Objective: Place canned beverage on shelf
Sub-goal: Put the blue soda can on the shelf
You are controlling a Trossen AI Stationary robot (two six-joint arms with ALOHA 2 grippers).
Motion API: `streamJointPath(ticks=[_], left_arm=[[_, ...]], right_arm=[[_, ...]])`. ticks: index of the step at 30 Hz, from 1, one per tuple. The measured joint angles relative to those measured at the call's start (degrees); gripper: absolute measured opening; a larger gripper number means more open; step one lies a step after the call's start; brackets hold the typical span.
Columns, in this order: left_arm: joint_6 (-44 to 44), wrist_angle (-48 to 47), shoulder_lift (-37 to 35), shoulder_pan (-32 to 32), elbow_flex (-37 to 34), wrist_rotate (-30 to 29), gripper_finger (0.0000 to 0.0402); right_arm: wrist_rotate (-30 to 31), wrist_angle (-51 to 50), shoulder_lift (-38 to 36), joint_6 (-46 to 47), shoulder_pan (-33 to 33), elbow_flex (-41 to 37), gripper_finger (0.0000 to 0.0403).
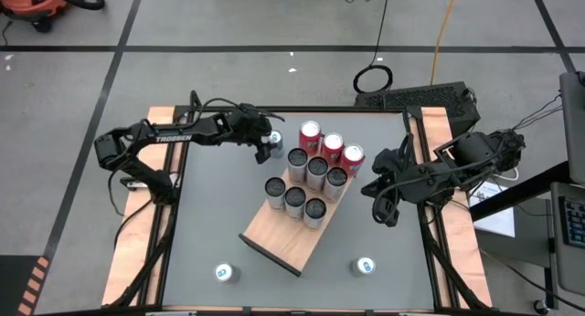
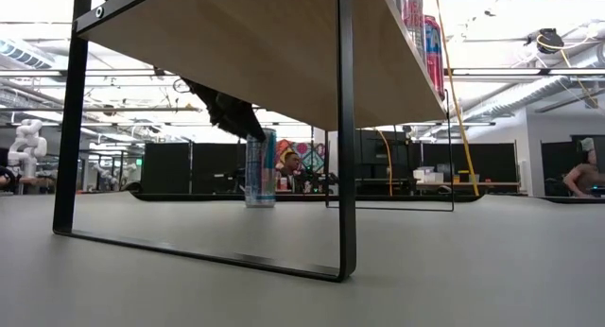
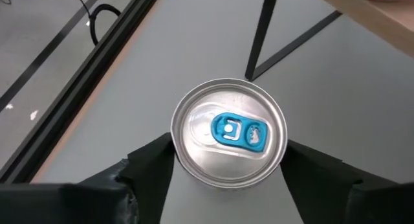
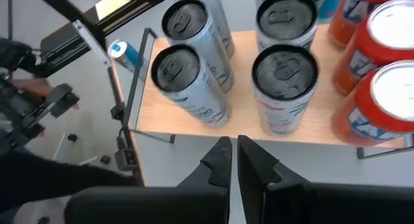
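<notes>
Fingers (image 3: 145, 175) of my left gripper (image 1: 266, 144) are standing on both sides of a silver can with a blue tab (image 3: 228, 132), at the upper middle of the high view, just left of the shelf (image 1: 274, 238). They are lying against its rim, but I cannot tell if they are pressing it. This can is standing upright on the grey table (image 1: 206, 215), not on the shelf. My right gripper (image 4: 232, 160) is waiting shut at the right side of the shelf, where six dark-topped cans (image 1: 295, 199) and three red cans (image 1: 330, 147) are standing.
</notes>
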Motion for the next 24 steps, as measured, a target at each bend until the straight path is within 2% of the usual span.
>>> streamJointPath(ticks=[6, 11, 14, 20, 24], left_arm=[[0.0, 0.0, 0.0, -1.0, 0.0, 0.0, 0.0237], [-0.2, 0.2, 0.0, -1.2, 0.0, -1.4, 0.0234], [-0.3, 0.7, 0.0, -1.1, -0.1, -1.6, 0.0257], [-1.4, 4.4, 0.4, -1.1, -0.1, -1.4, 0.0342], [-1.4, 6.0, 3.1, -1.3, 0.0, -1.4, 0.0361]], right_arm=[[2.2, 0.0, 0.0, -0.4, 0.0, 0.0, 0.0000], [2.2, 0.0, 0.0, -0.5, 0.0, 0.0, 0.0000], [2.2, 0.0, 0.0, -0.5, 0.0, 0.0, 0.0000], [2.2, 0.0, 0.0, -0.5, 0.0, 0.0, 0.0000], [2.2, 0.0, 0.0, -0.5, 0.0, 0.0, 0.0000]])
